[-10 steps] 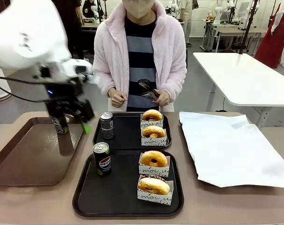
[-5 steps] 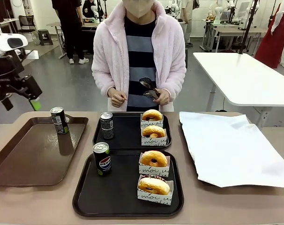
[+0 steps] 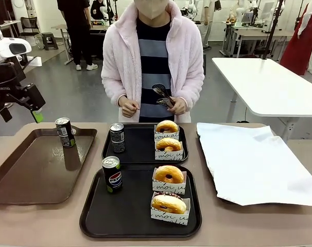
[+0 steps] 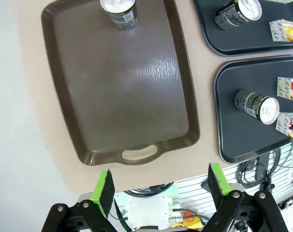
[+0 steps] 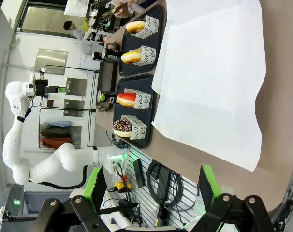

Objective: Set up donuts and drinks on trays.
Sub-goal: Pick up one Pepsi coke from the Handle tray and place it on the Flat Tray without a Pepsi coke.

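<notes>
Two black trays lie mid-table. The far tray (image 3: 140, 146) carries a grey-black can (image 3: 117, 138) and two sleeved donuts (image 3: 167, 127) (image 3: 169, 144). The near tray (image 3: 130, 208) carries a Pepsi can (image 3: 112, 174) and two more donuts (image 3: 169, 174) (image 3: 169, 204). A third can (image 3: 65, 132) stands upright on the brown tray (image 3: 32, 175). My left gripper (image 3: 22, 114) hangs open and empty, high above the table's left edge. In the left wrist view that gripper (image 4: 161, 181) looks down on the brown tray (image 4: 122, 87) and its can (image 4: 119, 10). My right gripper (image 5: 151, 186) is open and empty.
A white-paper-lined tray (image 3: 254, 162) covers the table's right side. A person in a pink jacket stands at the far edge holding black tongs (image 3: 162, 98) in one hand. The brown tray's near half is bare.
My left arm has pulled up and away to the left from the can on the brown tray. The can stays standing there. Nothing else has moved.
</notes>
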